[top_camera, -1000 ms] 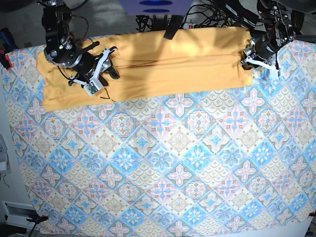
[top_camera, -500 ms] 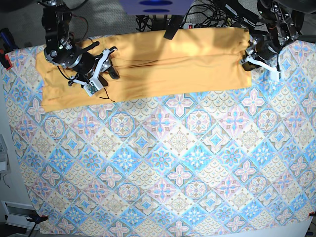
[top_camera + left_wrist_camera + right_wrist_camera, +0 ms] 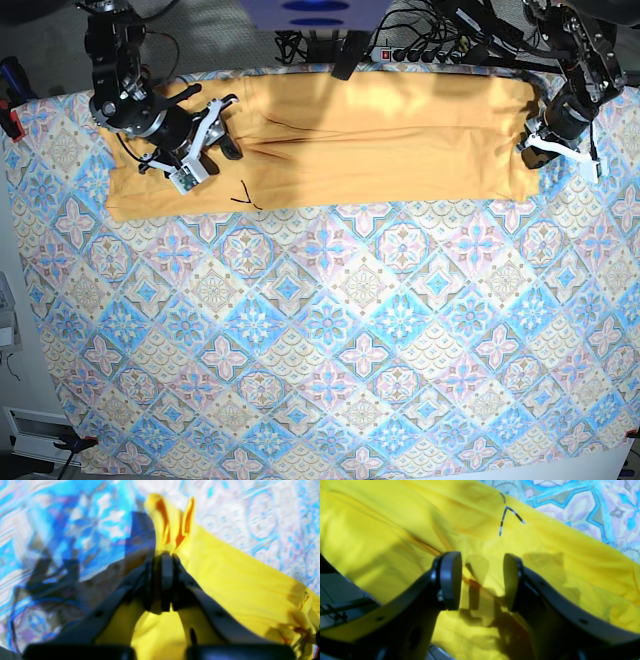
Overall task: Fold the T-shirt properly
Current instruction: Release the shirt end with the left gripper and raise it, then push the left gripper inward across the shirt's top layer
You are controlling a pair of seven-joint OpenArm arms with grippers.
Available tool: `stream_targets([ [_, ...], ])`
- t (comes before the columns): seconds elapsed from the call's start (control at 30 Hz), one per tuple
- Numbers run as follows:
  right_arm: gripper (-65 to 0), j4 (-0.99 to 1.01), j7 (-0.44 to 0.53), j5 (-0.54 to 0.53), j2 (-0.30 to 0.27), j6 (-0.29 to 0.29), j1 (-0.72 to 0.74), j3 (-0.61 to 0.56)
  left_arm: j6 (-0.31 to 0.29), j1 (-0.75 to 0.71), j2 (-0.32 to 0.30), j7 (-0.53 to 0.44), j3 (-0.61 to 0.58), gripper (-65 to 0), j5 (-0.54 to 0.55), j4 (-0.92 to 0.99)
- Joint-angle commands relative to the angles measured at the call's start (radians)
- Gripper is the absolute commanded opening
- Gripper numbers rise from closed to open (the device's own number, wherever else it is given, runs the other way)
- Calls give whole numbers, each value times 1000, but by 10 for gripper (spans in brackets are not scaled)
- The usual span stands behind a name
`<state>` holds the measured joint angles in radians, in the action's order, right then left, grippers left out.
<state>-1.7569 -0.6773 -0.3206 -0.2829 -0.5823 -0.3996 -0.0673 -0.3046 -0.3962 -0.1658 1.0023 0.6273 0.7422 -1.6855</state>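
**Yellow cloth pulled taut by the left claw**

Yellow-orange T-shirt point(image 3: 350, 140) lies as a long band across the far edge of the tablecloth point(image 3: 330, 350). The left gripper point(image 3: 162, 555) has just clamped shut on a pinched fold of its end and dragged it outward, stretching the band longer and flatter. The right gripper point(image 3: 480, 580) stays half-spread, holding nothing, cloth directly beneath it. Likely a smoothing pull before the next fold.

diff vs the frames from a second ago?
The left gripper closed on the end of the pale yellow-orange cloth T-shirt and pulled it sideways toward the right of the base view, so the whole shirt slid that way. The right gripper stayed open over the shirt; the blue-and-pink patterned tablecloth is unchanged.
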Motion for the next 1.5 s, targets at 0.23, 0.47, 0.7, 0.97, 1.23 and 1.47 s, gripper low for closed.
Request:
stream_targets([
  [0.23,-387,-16,24,-15,-8,-6,4,2,-58,-34,-10,-13,-82,-650,119,-130],
  [0.47,-387,-16,24,-15,-8,-6,4,2,-58,-56,-15,-13,-254,-650,198,-192],
  [0.7,-387,-16,24,-15,-8,-6,4,7,-58,-51,-11,-13,-435,-650,215,-192],
  [0.97,-387,-16,24,-15,-9,-6,4,10,-55,-19,-8,-18,-581,-650,215,-192],
  [1.23,-387,-16,26,-15,-12,-6,4,5,-51,6,28,-73,-637,-650,195,-144],
  [1.47,-387,-18,26,-15,-14,-8,4,10,-52,18,33,-72,-640,-650,195,-97],
])
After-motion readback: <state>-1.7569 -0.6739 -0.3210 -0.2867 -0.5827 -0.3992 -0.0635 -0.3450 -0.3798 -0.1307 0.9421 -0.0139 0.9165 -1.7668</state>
